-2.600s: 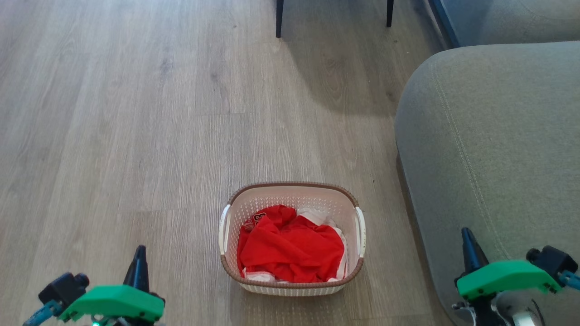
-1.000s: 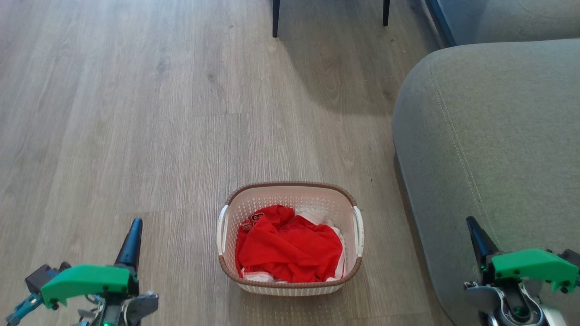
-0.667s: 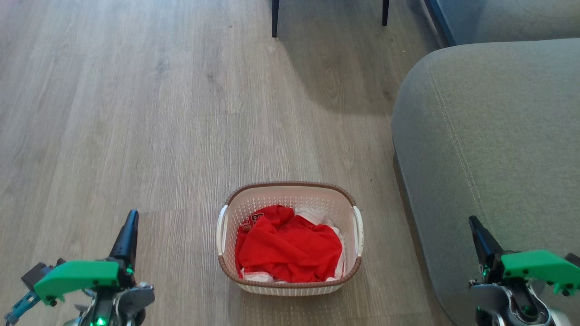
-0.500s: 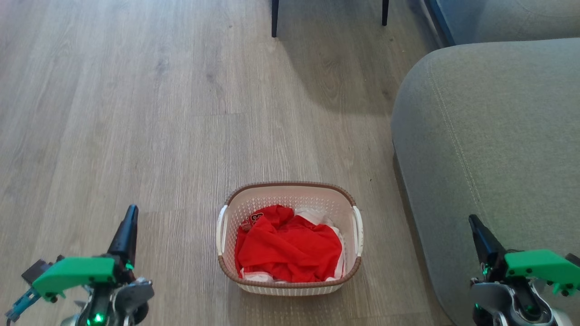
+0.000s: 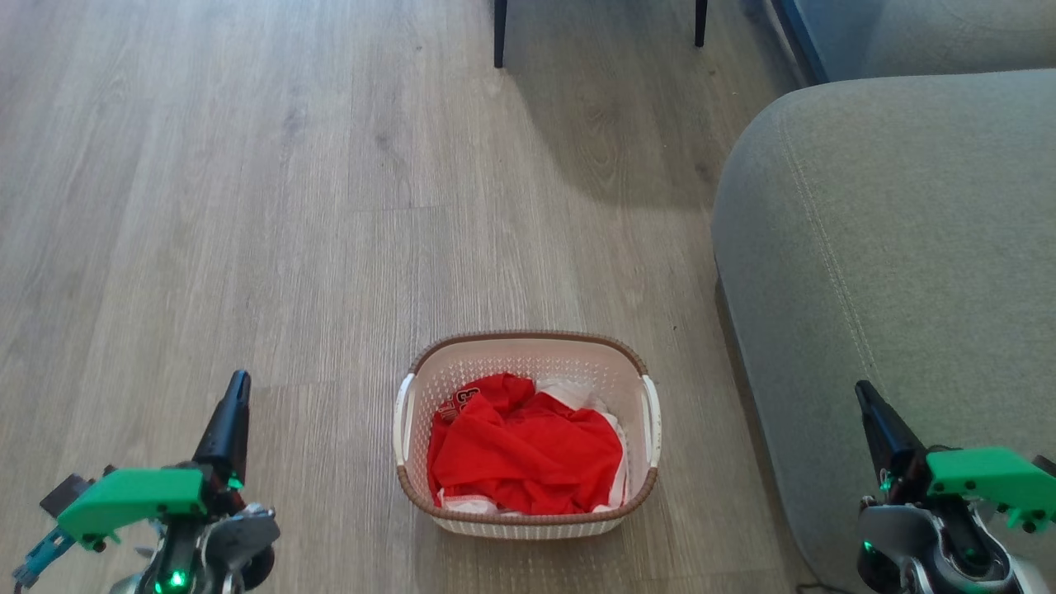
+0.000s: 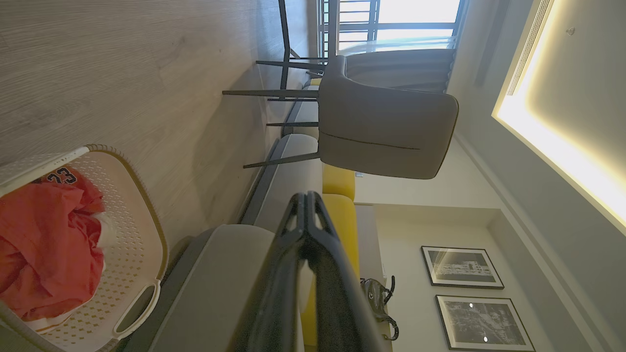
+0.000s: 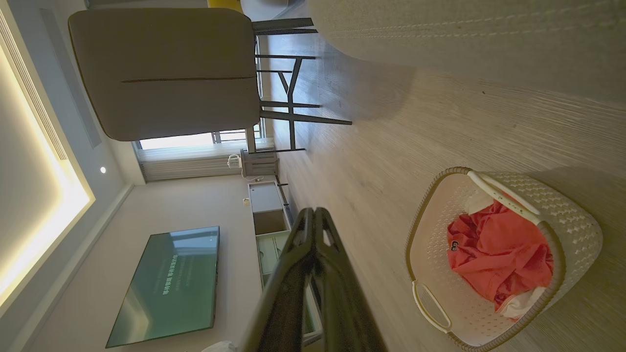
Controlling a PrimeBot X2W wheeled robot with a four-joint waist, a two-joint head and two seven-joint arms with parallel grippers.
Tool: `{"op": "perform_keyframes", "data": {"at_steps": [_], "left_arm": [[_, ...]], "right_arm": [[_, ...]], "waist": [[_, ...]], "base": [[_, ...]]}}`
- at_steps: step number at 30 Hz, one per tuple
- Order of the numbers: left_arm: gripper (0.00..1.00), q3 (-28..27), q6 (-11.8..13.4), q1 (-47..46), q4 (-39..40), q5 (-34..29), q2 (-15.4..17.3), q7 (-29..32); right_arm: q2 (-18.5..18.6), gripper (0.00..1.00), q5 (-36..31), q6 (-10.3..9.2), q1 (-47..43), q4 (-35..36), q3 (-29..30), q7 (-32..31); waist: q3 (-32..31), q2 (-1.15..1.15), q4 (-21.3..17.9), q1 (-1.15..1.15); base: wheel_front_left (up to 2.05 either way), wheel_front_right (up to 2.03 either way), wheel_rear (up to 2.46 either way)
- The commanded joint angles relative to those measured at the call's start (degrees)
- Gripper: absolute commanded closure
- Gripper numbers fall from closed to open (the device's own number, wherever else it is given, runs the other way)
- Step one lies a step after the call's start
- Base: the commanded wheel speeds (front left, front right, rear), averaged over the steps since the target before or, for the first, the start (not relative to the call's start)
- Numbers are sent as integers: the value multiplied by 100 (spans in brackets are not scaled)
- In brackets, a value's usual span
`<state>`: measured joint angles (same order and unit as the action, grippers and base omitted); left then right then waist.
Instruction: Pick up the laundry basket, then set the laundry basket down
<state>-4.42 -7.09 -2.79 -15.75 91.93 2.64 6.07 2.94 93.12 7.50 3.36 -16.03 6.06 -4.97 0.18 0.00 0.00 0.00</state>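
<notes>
Down on the floor point(image 5: 247, 206), laundry basket point(image 5: 528, 363) — left gripper point(image 5: 237, 384), right gripper point(image 5: 863, 389) closed

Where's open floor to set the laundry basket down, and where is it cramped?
Wide bare wood floor lies left of and beyond the laundry basket, up to the chair legs. The strip between basket and sofa is tight.

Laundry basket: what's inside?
A crumpled red jersey lies in the cream perforated plastic laundry basket, white fabric peeking at its edges. The basket's bottom and anything beneath the cloth are covered.
</notes>
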Motion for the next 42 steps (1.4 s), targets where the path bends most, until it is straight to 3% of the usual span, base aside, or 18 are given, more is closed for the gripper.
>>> {"op": "perform_keyframes", "data": {"at_steps": [1,42], "left_arm": [[100,-212,-40,-341,169,22,24,43],[100,-211,-40,-341,170,23,24,42]], "right_arm": [[90,100,15,-1,270,208,-86,-45],[50,100,-33,-1,275,205,-28,-92]], "waist": [[0,0,0,0],[0,0,0,0]], "base": [[0,0,0],[0,0,0]]}}
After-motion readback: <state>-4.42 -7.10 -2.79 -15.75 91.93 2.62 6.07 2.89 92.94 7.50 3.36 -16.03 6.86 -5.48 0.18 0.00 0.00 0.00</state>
